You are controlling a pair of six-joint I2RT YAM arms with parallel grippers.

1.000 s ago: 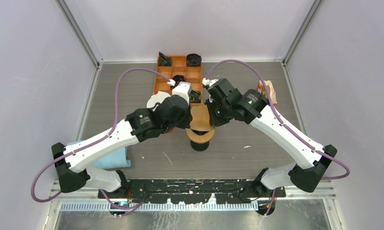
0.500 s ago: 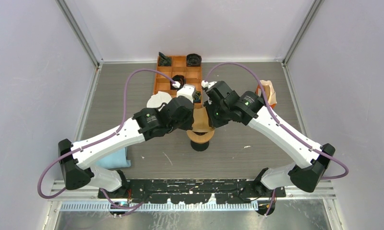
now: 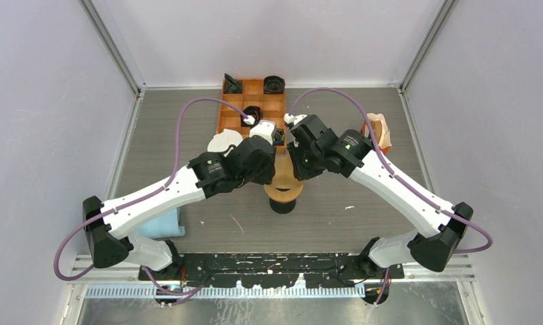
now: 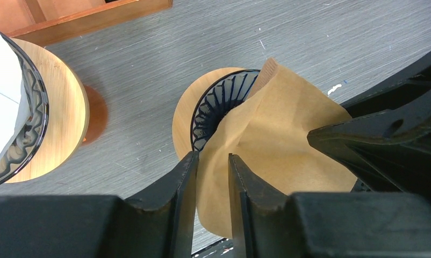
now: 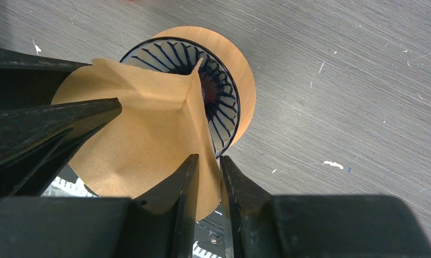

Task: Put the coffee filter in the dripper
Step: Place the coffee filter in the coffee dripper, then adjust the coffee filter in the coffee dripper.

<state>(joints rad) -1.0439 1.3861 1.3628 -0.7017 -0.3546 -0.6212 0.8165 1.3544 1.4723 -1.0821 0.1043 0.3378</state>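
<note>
coffee filter [image 4: 278,129] half hiding dripper [image 4: 218,102], left gripper [image 4: 213,159] and right gripper [image 5: 209,159] slightly parted around its edges

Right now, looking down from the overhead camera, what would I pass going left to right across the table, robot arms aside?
blue cloth → dripper holding a white filter → wooden-collared dripper → stack of brown filters

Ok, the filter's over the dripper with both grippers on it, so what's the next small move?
Probably open both jaws fully, then back off. The filter already points into the ribbed dripper, and the left gripper and right gripper only loosely straddle its rim, so it should drop in.
</note>
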